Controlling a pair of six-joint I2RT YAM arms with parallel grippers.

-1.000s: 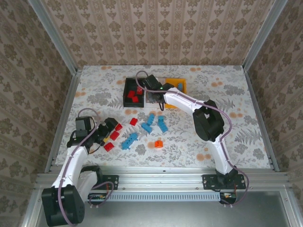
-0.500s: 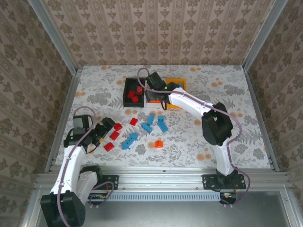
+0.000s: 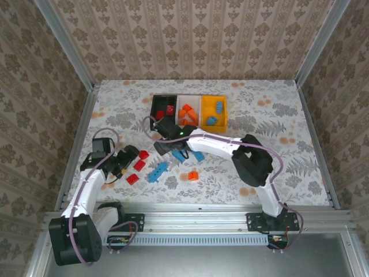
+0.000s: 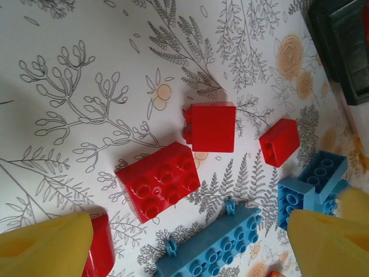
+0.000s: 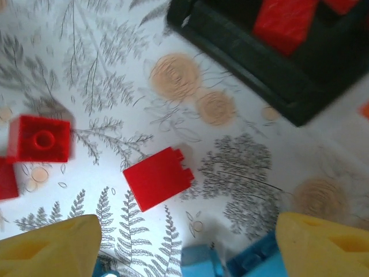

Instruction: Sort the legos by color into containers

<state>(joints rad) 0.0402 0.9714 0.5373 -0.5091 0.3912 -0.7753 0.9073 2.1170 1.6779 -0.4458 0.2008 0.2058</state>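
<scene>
The left bin (image 3: 154, 109), middle bin (image 3: 189, 97) and right bin (image 3: 225, 109) stand touching in a row at the far middle of the counter (image 3: 288, 156), with bricks (image 3: 185, 113) inside each. Before the row lie loose bricks (image 3: 139, 165), clustered at the left. A long brick (image 3: 157, 171) lies to their right, and a lone brick (image 3: 193, 175) further right.

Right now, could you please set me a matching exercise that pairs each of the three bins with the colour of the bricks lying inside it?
Column one:
1. black bin
2. white bin
3. yellow bin

Column two:
A. blue bricks inside
B. red bricks inside
C. orange bricks inside

Right pairs: 1-B, 2-C, 3-A.
</scene>
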